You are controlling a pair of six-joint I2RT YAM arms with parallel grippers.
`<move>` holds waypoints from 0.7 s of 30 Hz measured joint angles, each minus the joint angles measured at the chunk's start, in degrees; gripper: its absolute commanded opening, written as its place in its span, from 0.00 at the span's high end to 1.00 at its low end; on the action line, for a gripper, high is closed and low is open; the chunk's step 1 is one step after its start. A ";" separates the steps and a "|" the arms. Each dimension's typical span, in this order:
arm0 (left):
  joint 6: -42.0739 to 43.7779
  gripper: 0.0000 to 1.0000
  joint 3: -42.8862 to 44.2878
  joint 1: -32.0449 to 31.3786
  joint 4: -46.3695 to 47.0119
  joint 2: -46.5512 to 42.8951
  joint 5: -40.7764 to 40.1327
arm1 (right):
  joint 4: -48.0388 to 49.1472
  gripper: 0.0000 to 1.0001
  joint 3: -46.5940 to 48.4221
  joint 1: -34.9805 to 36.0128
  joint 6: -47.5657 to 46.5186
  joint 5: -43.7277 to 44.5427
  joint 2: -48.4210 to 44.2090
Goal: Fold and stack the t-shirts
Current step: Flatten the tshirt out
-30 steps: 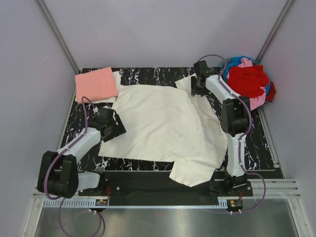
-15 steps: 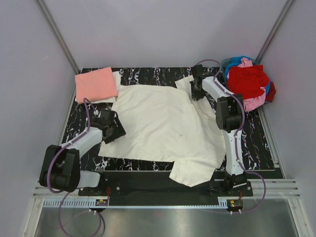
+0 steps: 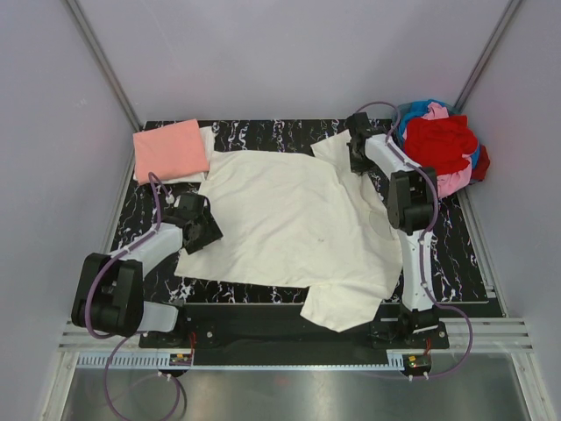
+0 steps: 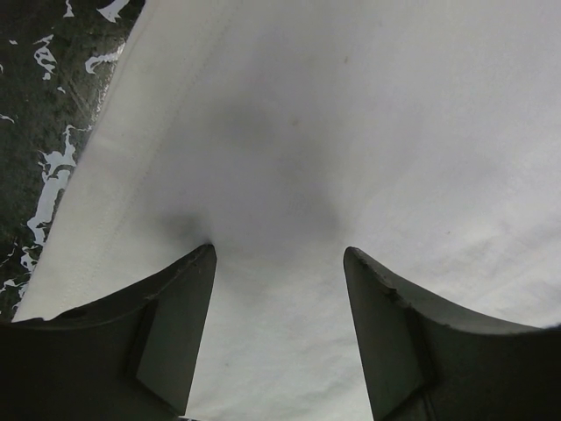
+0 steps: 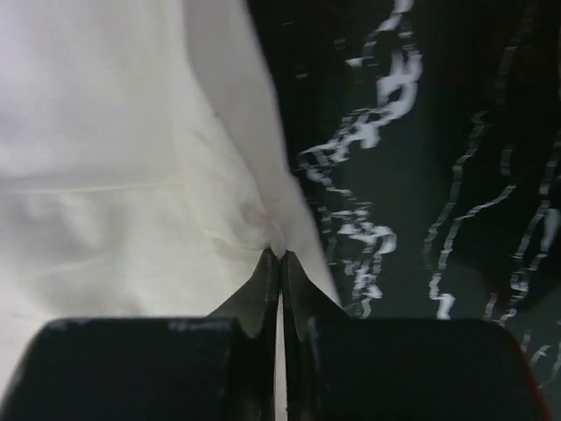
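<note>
A large cream t-shirt (image 3: 289,219) lies spread flat across the middle of the black marbled table (image 3: 473,263). My left gripper (image 3: 203,230) stands open over the shirt's left edge, its two fingers pressed down on the cloth (image 4: 289,158) with fabric between them. My right gripper (image 3: 356,154) is shut on the cream shirt's far right sleeve edge (image 5: 272,219), pinching a small fold of cloth. A folded salmon-pink t-shirt (image 3: 169,149) rests on a white one at the far left corner.
A heap of red (image 3: 441,142), pink and blue shirts sits at the far right corner. Grey walls enclose the table on three sides. Bare marbled tabletop (image 5: 421,175) shows just right of the sleeve edge.
My right gripper has closed onto the sleeve edge and shifted slightly right. My left gripper has settled a little further onto the shirt's left edge, its jaws narrowing slightly.
</note>
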 measured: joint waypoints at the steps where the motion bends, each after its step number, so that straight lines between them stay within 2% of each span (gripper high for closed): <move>1: -0.02 0.34 0.07 0.00 -0.02 0.09 -0.02 | 0.07 1.00 0.00 -0.72 -0.48 1.27 -0.13; 3: -0.02 0.34 0.15 0.00 -0.09 0.24 -0.07 | 0.07 1.00 0.61 -2.64 -1.46 3.21 -0.22; 5: -0.07 0.34 0.39 0.00 -0.26 0.46 -0.17 | -0.17 0.91 2.54 -5.33 -2.10 4.52 -0.22; 6: -0.09 0.34 0.46 0.00 -0.28 0.50 -0.22 | -0.28 0.59 4.00 -6.86 -2.21 4.70 -0.07; 7: -0.15 0.34 0.48 0.00 -0.31 0.57 -0.24 | -0.83 0.43 5.97 -8.39 -2.14 4.66 0.15; 8: -0.17 0.34 0.50 0.00 -0.31 0.61 -0.26 | -1.97 0.33 9.27 -10.45 -1.22 4.22 1.01; 9: -0.17 0.34 0.57 0.00 -0.35 0.63 -0.26 | -2.45 0.29 12.52 -12.59 0.70 2.14 1.97; 12: -0.20 0.34 0.68 0.00 -0.46 0.74 -0.31 | -4.70 0.29 16.52 -15.34 5.38 -6.23 2.84; 21: -0.20 0.35 0.74 0.00 -0.50 0.81 -0.37 | -4.37 0.26 11.21 -16.17 9.57 -15.21 -0.09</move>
